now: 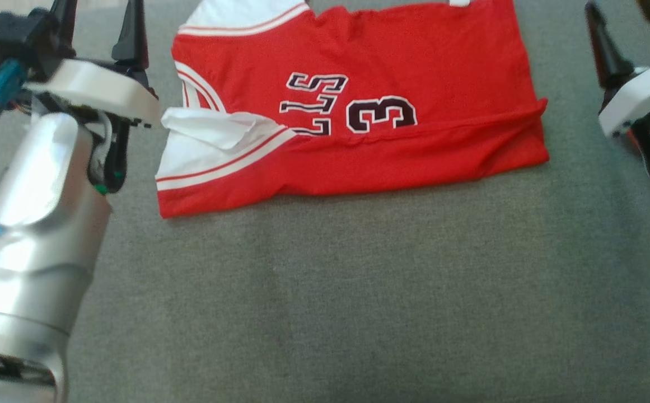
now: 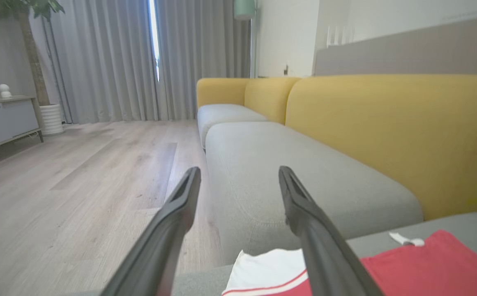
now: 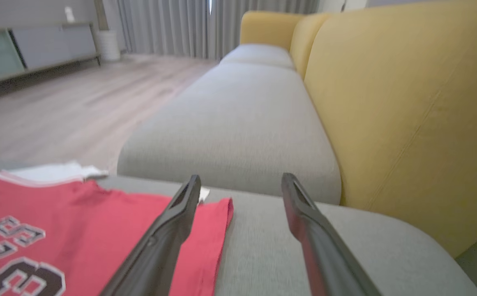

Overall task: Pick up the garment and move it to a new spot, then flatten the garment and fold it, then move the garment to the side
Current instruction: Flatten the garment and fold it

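The garment [image 1: 369,112] is a red jersey with white trim and dark lettering, lying folded on the grey cushion [image 1: 325,291] at the upper middle of the head view. Its near long edge is folded over, and a white flap sticks out at its left end. My left gripper [image 1: 101,22] hovers just left of the jersey, open and holding nothing. In the left wrist view the jersey's white corner [image 2: 269,267] lies below the spread fingers [image 2: 180,205]. My right gripper [image 1: 624,22] is to the right of the jersey, open and empty. The jersey's edge [image 3: 205,230] passes under its left finger.
The grey cushion stretches wide in front of the jersey. Beyond it runs a grey sofa seat [image 2: 287,172] with a yellow backrest [image 2: 394,123]. A wooden floor [image 2: 78,172], curtains and a low cabinet [image 2: 4,119] lie further off.
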Robot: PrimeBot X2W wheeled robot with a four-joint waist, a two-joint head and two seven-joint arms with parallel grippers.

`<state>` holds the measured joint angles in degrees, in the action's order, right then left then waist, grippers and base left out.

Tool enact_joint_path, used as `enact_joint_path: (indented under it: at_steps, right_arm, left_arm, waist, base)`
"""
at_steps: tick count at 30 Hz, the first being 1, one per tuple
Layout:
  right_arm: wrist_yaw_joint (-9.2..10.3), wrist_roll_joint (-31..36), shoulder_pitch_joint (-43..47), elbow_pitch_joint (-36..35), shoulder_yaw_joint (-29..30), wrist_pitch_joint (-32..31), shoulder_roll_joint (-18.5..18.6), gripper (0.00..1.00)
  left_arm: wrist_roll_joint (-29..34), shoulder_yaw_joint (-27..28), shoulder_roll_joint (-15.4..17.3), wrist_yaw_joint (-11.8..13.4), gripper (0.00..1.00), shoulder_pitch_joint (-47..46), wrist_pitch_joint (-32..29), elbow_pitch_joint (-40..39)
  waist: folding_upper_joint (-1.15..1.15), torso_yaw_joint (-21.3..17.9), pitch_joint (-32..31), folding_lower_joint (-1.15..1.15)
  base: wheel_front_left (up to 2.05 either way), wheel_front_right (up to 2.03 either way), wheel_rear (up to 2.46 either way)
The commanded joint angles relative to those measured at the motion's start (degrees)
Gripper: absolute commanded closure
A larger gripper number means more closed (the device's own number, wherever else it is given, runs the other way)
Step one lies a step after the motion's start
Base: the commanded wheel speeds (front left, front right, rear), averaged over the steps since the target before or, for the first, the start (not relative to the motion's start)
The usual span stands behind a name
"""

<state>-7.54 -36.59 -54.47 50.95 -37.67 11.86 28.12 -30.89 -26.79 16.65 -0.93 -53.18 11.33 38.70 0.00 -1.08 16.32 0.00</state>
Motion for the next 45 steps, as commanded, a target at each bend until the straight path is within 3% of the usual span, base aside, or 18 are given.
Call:
enact_joint_path:
  at_steps: [1, 3, 8, 13, 19, 26, 32, 45]
  right_arm:
    - [0.05, 0.64, 0.84, -0.99, 2.98, 2.12, -0.64, 0.00]
    - [0.05, 2.24, 2.15, -2.18, 7.54, 2.98, -1.35, 0.00]
    - [0.05, 11.63, 11.45, -14.53, 23.41, 3.11, -4.68, 0.00]
    - [0.05, 22.03, 24.19, -21.79, 31.30, 3.12, -11.09, 0.00]
    - [0.05, 28.86, 33.42, -24.34, 34.35, 1.97, -17.12, 0.00]
    - [0.05, 31.66, 37.21, -27.36, 36.14, 1.03, -20.37, 0.00]
    - [0.05, 32.12, 37.11, -30.28, 35.61, -0.08, -21.54, 0.00]
    - [0.05, 31.16, 34.66, -34.07, 34.32, -1.39, -21.63, 0.00]
  left_arm:
    - [-0.45, 2.95, 1.36, 0.72, 0.00, -0.10, 1.90, -1.89]
    - [-0.34, 3.78, 0.77, 1.24, 0.00, 2.10, 3.05, -3.16]
    - [1.26, 6.97, -1.24, 3.29, 0.00, 10.12, 3.62, -10.43]
    - [4.58, 9.29, -4.30, 4.28, 0.00, 21.30, 3.65, -16.53]
    - [6.94, 10.58, -7.36, 4.37, 0.00, 30.58, 3.66, -15.68]
    - [9.26, 12.10, -8.66, 3.87, 0.00, 32.56, 3.66, -14.37]
    - [10.69, 12.19, -8.59, 4.65, 0.00, 30.15, 3.11, -8.45]
    - [11.34, 11.66, -6.96, 8.11, 0.00, 21.59, -6.84, 9.17]
  waist:
    - [0.00, 0.18, -1.88, 0.00]
    - [0.00, 0.15, -3.22, 0.00]
    - [0.00, 0.12, -6.21, 0.00]
    - [0.00, 0.18, -9.27, 0.00]
    - [0.00, -0.12, -11.16, 0.00]
    - [0.00, -0.54, -11.00, 0.00]
    - [0.00, -1.71, -8.59, 0.00]
    - [0.00, -4.53, -2.84, 0.00]
  base:
    - [0.00, 0.00, 0.00]
    - [0.00, 0.00, 0.00]
    - [0.00, 0.00, 0.00]
    - [0.00, 0.00, 0.00]
    - [0.00, 0.00, 0.00]
    - [0.00, 0.00, 0.00]
    - [0.00, 0.00, 0.00]
    - [0.00, 0.00, 0.00]
